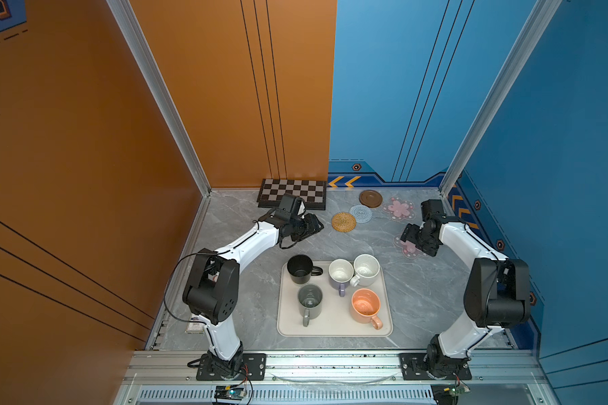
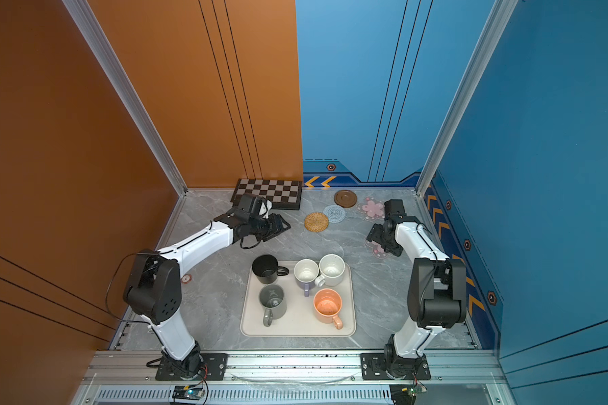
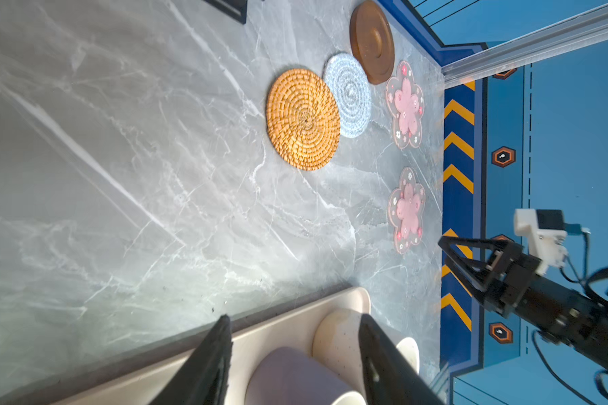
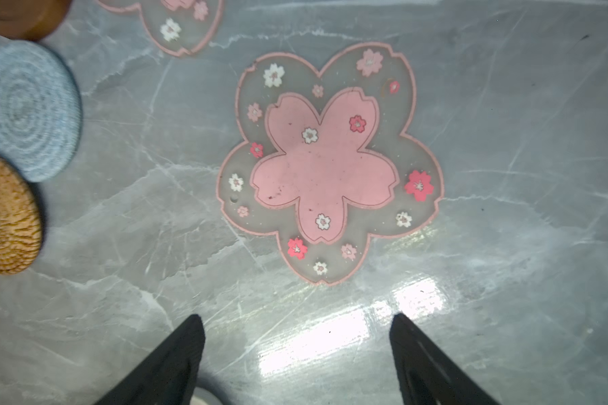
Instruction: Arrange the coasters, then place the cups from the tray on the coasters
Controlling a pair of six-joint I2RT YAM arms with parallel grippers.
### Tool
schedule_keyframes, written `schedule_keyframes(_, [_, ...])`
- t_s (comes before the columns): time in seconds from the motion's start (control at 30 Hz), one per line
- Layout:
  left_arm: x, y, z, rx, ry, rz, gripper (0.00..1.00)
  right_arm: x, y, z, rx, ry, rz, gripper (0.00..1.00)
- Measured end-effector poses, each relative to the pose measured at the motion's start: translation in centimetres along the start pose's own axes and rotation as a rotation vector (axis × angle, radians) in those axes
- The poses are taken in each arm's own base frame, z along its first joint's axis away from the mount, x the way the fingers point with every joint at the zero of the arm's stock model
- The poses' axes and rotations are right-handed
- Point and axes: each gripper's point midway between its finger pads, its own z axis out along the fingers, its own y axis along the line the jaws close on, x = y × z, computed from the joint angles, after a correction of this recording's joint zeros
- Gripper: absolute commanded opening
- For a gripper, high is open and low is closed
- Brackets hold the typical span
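We show the right gripper [image 4: 297, 319] with its jaws spread wide and empty, poised above the near blossom coaster [image 4: 330, 168], which lies flat on the marble table [image 4: 506, 140], apart from the other 4. The left gripper [image 3: 294, 319] also stands parted and holds nothing, above bare table beside the chequered board [image 1: 292, 193]. Toward the back wall, the rattan coaster [image 1: 343, 221], crochet coaster [image 1: 361, 213] and wooden coaster [image 1: 370, 198] crowd edge to edge, with the far blossom coaster [image 1: 398, 208] just beside them. All 5 cups sit on the tray [image 1: 334, 329]; none rests on a coaster yet.

We judge 3 risks:
- The thin blossom mat may resist pinching, so the fingertips could scrape or slide it.
- Crowded coasters leave mugs no room.
- The lavender cup [image 1: 340, 275] touches the speckled cup [image 1: 365, 270], so lifting either could jostle its neighbour.
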Motion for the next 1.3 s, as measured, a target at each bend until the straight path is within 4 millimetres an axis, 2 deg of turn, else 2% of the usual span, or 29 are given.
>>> schedule_keyframes(0.23, [-1.4,-1.7,3.3,0.008,-0.042,0.036,0.55,-1.6,1.7,-1.8,-0.045,-0.046,-0.029,0.83])
schedule_keyframes(0.37, [-2.7,-2.8,4.9,0.059,-0.1,0.028,0.52,-2.7,3.8,-1.9,-0.069,-0.063,-0.066,0.82])
schedule_keyframes(0.5, [-4.4,-3.7,7.4,0.127,-0.157,-0.004,0.49,-3.7,6.2,-1.5,-0.091,-0.071,-0.098,0.81])
schedule_keyframes(0.7, [-5.6,-5.0,11.7,0.188,-0.18,-0.022,0.47,-4.4,9.9,0.7,-0.123,-0.06,-0.167,0.69])
schedule_keyframes(0.9, [-5.9,-6.7,14.1,0.265,-0.204,-0.032,0.46,-5.5,12.9,3.8,-0.163,-0.058,-0.217,0.58])
schedule_keyframes(1.07, [-6.8,-8.5,16.6,0.353,-0.222,-0.049,0.45,-6.6,14.4,5.9,-0.199,-0.074,-0.218,0.46])
schedule_keyframes(1.17, [-6.2,-8.5,18.0,0.372,-0.211,-0.075,0.45,-7.2,15.4,7.3,-0.221,-0.074,-0.216,0.41])
schedule_keyframes(1.3, [-5.6,-7.6,18.5,0.367,-0.201,-0.1,0.43,-7.5,17.0,9.4,-0.255,-0.065,-0.228,0.36])
